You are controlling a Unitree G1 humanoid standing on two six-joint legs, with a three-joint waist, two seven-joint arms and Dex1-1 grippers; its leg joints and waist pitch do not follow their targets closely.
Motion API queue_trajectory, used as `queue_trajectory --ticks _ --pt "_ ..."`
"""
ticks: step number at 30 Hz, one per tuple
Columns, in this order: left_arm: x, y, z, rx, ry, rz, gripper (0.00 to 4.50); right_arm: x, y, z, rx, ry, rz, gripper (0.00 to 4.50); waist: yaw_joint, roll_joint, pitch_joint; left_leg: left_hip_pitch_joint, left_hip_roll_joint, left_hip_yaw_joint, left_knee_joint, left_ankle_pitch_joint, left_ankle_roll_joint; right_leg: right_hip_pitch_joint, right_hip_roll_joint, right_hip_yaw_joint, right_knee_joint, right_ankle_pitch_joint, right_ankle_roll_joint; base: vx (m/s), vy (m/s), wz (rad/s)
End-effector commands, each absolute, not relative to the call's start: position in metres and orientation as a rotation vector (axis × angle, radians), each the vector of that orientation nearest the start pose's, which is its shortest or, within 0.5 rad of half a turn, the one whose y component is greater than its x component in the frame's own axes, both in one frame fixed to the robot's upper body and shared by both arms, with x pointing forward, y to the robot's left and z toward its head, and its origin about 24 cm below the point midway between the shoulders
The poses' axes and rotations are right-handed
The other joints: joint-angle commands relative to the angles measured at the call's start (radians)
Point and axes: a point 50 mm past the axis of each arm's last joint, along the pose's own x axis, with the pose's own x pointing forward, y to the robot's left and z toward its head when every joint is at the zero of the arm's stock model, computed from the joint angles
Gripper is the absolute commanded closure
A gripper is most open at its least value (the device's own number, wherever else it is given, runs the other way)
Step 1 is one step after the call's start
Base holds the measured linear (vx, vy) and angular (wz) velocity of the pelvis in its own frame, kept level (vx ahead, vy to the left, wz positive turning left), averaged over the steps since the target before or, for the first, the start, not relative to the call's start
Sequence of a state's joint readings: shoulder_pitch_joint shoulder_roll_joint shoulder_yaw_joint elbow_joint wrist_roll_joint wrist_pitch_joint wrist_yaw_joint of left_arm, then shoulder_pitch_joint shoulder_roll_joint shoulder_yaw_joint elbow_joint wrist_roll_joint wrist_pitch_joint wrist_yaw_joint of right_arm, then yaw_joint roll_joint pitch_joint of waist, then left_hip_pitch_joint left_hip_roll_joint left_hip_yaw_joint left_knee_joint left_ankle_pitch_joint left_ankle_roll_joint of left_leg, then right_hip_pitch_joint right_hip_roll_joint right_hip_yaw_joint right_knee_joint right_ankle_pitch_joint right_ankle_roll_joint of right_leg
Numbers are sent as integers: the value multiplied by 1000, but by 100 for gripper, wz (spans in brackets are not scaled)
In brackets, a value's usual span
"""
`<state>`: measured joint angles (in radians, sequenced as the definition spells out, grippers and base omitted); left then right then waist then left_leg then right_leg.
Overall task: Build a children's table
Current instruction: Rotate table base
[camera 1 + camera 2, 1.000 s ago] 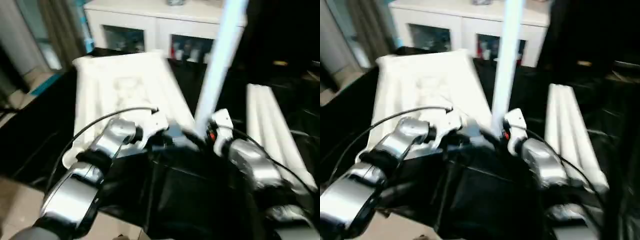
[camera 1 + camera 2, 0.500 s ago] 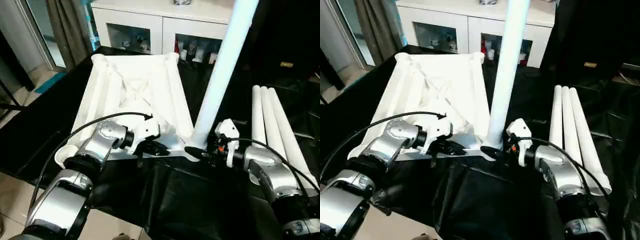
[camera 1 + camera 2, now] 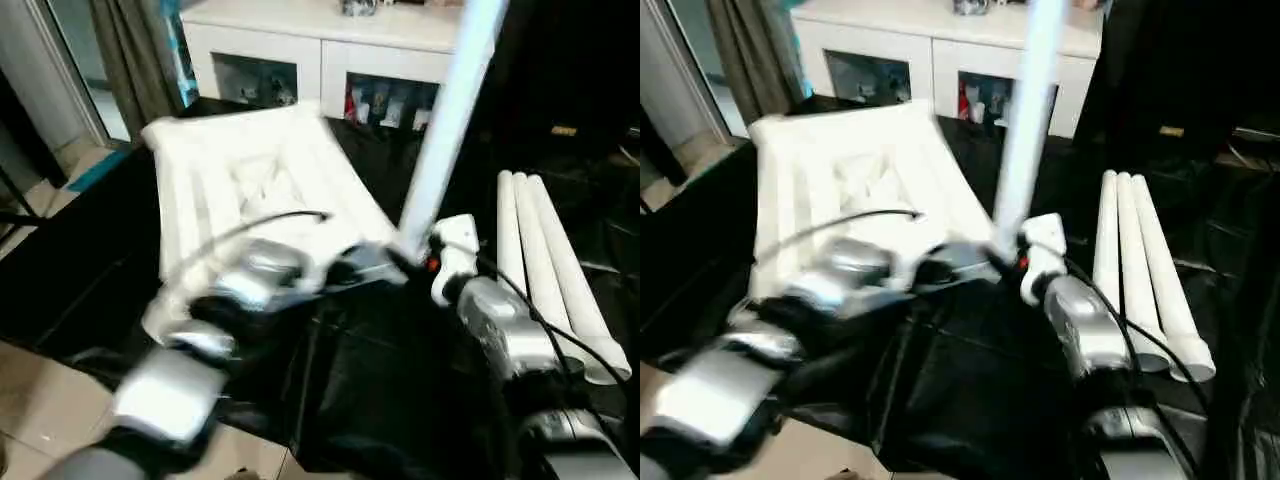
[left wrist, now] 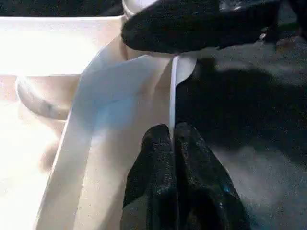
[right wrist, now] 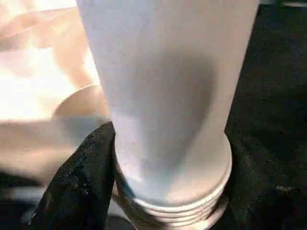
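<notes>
The white table top (image 3: pixel 250 180) lies underside up on the black-covered work table. One white leg (image 3: pixel 445 120) stands upright at the top's near right corner. My right gripper (image 5: pixel 170 184) is shut on that leg just above its threaded end (image 5: pixel 172 208). My left gripper (image 4: pixel 171 132) is shut on the thin near rim (image 4: pixel 172 96) of the table top, close to the same corner. In the left eye view the left gripper (image 3: pixel 365 268) and the right gripper (image 3: pixel 415 255) sit almost side by side. Three more white legs (image 3: pixel 545 255) lie together to the right.
The black cover (image 3: pixel 380 380) on the work table is wrinkled in front of me. A white cabinet (image 3: pixel 330 60) stands behind the table, with a curtain (image 3: pixel 130 60) at the far left. The floor (image 3: pixel 40 420) shows past the table's near left edge.
My left arm has swung to the right and shows blurred. The table top has turned, its near right corner and the leg's foot shifting away from me. Both grips are unchanged.
</notes>
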<state>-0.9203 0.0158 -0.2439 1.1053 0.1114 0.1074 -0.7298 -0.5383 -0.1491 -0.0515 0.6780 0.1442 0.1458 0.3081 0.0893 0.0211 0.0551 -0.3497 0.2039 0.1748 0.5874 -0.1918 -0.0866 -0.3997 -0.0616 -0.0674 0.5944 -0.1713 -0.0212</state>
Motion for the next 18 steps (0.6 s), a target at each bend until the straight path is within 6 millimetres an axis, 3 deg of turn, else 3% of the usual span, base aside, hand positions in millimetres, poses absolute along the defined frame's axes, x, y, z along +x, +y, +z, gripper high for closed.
queue_trajectory --ticks 1,2,4,6,7,8,11,13,14,17,18 --pt "369 45 62 357 420 -880 450 329 -143 1 62 438 297 175 -2 1 -62 5 15 -5 -68 -202 35 47 -76 43 -93 -343 -173 0 0 0" --pt "368 40 62 363 414 -894 450 331 -141 2 58 429 289 175 -2 -3 -63 1 14 -6 -69 -198 40 51 -76 42 -90 -324 -176 0 0 0" --pt "366 33 63 369 402 -924 450 333 -136 5 66 407 289 175 -1 0 -66 -1 16 -7 -68 -187 45 53 -77 43 -85 -279 -186 0 0 0" --pt "363 25 64 382 378 -980 450 336 -132 9 96 366 285 119 -3 2 -67 -2 15 -6 -67 -187 55 54 -76 42 -84 -246 -197 0 0 0" --pt "362 23 64 389 364 -999 450 337 -132 11 87 352 281 119 -2 11 -68 -2 15 -8 -67 -190 54 56 -78 41 -84 -248 -198 0 0 0" --pt "361 22 65 390 357 -1007 450 338 -133 12 75 343 274 119 -3 8 -67 -3 15 -8 -68 -190 56 56 -76 41 -85 -244 -198 0 0 0" --pt "361 20 67 405 301 -1016 450 338 -142 20 12 277 241 95 -4 16 -69 -2 15 -8 -67 -188 55 57 -76 41 -82 -221 -203 0 0 0" --pt "363 20 70 406 267 -995 450 336 -147 25 7 248 232 95 -3 15 -69 -3 15 -8 -66 -182 63 59 -76 42 -80 -206 -204 0 0 0" --pt "363 21 70 402 262 -992 422 335 -148 26 7 243 232 91 -1 14 -71 -4 15 -7 -64 -170 69 60 -75 42 -78 -190 -203 0 0 0" --pt "367 22 79 325 229 -967 403 328 -156 33 7 206 238 89 1 15 -70 -8 16 -7 -63 -150 83 62 -74 42 -76 -165 -203 0 0 0" --pt "367 22 79 325 229 -967 387 328 -156 33 7 206 238 89 0 15 -74 -13 15 -9 -61 -122 92 64 -76 41 -70 -132 -216 0 0 0"
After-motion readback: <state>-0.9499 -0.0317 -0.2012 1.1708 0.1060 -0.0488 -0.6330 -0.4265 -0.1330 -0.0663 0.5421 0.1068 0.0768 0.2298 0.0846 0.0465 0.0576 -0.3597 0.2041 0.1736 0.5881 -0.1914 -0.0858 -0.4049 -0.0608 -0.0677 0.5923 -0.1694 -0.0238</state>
